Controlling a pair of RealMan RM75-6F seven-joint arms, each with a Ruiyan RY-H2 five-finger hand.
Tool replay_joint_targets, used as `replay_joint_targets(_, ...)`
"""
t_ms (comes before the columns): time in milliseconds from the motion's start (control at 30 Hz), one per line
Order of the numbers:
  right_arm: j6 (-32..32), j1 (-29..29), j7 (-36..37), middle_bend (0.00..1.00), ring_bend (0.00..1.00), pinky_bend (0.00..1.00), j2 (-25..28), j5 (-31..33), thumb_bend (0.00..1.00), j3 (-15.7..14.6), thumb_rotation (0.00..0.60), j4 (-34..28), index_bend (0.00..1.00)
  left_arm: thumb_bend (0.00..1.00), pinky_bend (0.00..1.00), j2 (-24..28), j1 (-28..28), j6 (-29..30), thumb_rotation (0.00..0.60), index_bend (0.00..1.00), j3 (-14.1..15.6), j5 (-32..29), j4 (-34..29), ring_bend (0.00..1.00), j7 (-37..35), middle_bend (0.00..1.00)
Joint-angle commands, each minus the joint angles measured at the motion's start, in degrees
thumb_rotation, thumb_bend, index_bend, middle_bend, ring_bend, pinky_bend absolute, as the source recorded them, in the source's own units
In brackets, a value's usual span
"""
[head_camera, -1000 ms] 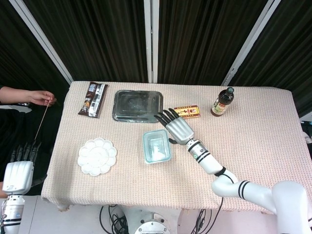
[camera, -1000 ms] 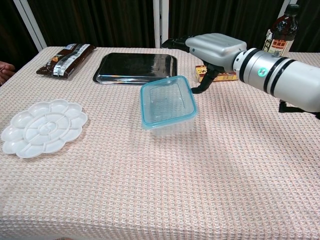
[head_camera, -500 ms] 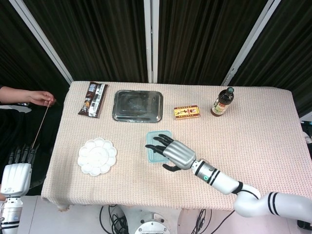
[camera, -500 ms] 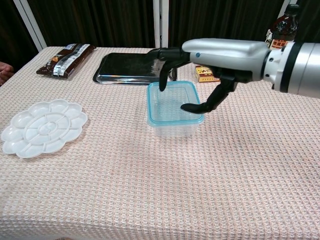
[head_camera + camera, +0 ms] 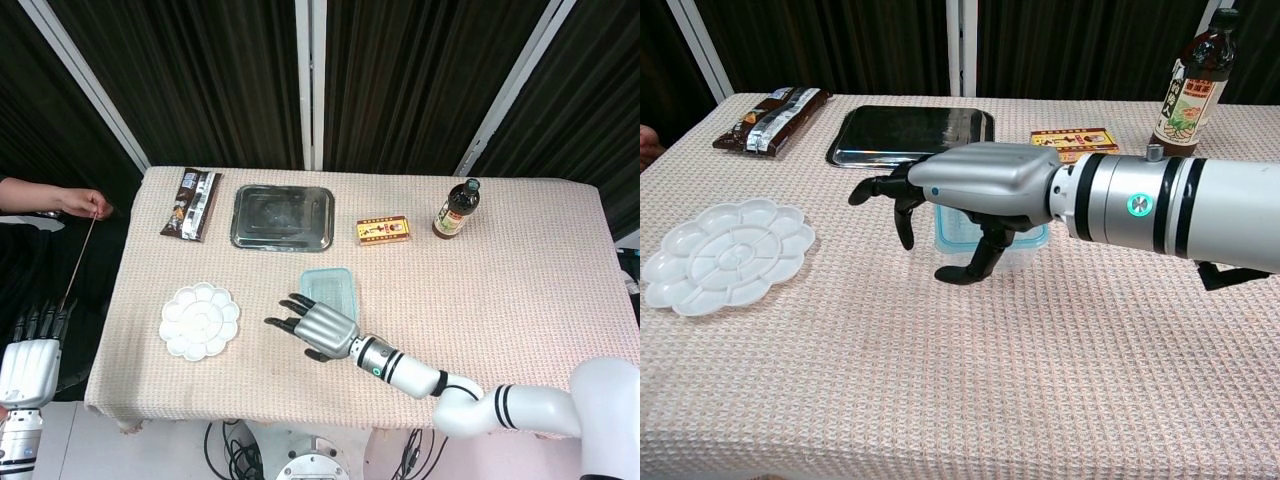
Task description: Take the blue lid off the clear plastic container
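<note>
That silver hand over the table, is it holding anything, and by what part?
Nothing. The right hand hovers with fingers spread, near the lidded box.

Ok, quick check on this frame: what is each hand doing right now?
Left hand: open, fingers straight, holding nothing, off the table's left edge.
Right hand: open, fingers spread, holding nothing, over the near side of the clear container.

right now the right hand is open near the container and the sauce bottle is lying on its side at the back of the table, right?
Not quite. The sauce bottle stands upright, cap on top, as the chest view shows. The rest holds: the right hand is open, fingers spread and holding nothing, just in front of the container, and the bottle is at the back of the table.
</note>
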Motion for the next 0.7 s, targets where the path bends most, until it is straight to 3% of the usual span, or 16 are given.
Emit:
replay_joint_targets(33,0.4,-0.2,-2.6,0.34,0.0,0.0,-0.3,2.0,0.27,-0.6,0.6,0.2,0.08,0.0,0.0,-0.1,-0.1,-0.2,0.6,0.07,0.0,0.0,0.5,0.0,-0.6,0.02)
replay_joint_targets(233,4.0,-3.1,-6.0,0.36,0.0,0.0,3.3,2.6,0.27,-3.5,0.6,-4.2,0.08,0.0,0.0,-0.5,-0.4,-0.4,0.6,0.07,0.0,0.7,1.4,0.0,-1.3,0.02)
replay_joint_targets(533,11.1,-10.1,-11.5,0.36,0.0,0.0,12.3,1.8,0.27,-10.2,0.6,-12.5,0.08,0.0,0.0,-0.7,-0.6,-0.2,0.6,0.07,0.1,1.6,1.4,0.0,-1.3,0.02)
replay_joint_targets(700,17.4,-13.6,-6.3,0.31,0.0,0.0,15.3,-4.0,0.27,-11.3,0.6,-14.6,0.07,0.0,0.0,-0.7,-0.6,0.0,0.6,0.07,0.2,1.9,1.0,0.0,-0.9,0.02)
